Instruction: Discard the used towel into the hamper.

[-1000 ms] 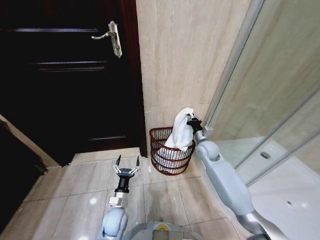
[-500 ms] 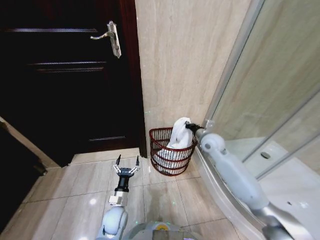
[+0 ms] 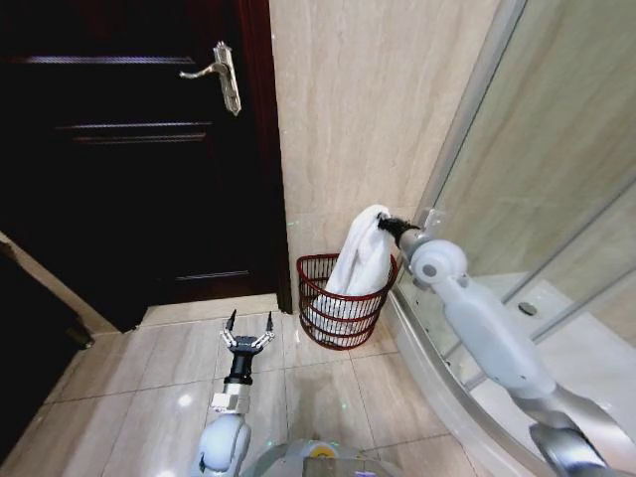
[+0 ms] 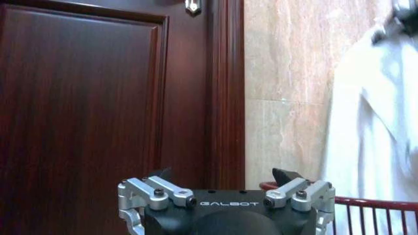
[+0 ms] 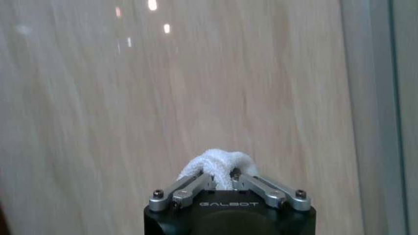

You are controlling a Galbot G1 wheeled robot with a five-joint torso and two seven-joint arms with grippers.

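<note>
- One hamper [image 3: 341, 313] sits on the tiled floor [image 3: 149, 368] against the beige marble wall [image 3: 368, 109], in the corner between the dark wooden door [image 3: 119, 159] and the glass shower screen [image 3: 556, 169]; I see more white cloth lying inside it, under the hanging towel.
- From my feed the hamper is a small dark red-brown open-weave basket with horizontal ribs and a rounded front, its flat side to the wall; a stretch of its rim [image 4: 365, 201] also shows in the left wrist view.
- I see the towel [image 3: 360, 260] as a white, soft, bunched length hanging straight down, its top gathered at the fingers and its lower end dipping past the hamper's rim into the basket.
- My right gripper [image 3: 382, 225] is above the hamper's far-right edge, just beside the wall, with its jaws pinched narrow on the top fold of the towel; in the right wrist view a white terry knob [image 5: 218, 165] bulges up between the closed fingers [image 5: 188, 188].
- In the left wrist view the towel [image 4: 372, 122] hangs as a tall white drape in front of the wall, above the red rim.
- My left gripper [image 3: 245, 339] hovers low over the floor tiles, left of the hamper and clear of it, jaws spread wide and holding nothing, pointing toward the door.
- Up on the door I can see a silver lever handle [image 3: 221, 74].
</note>
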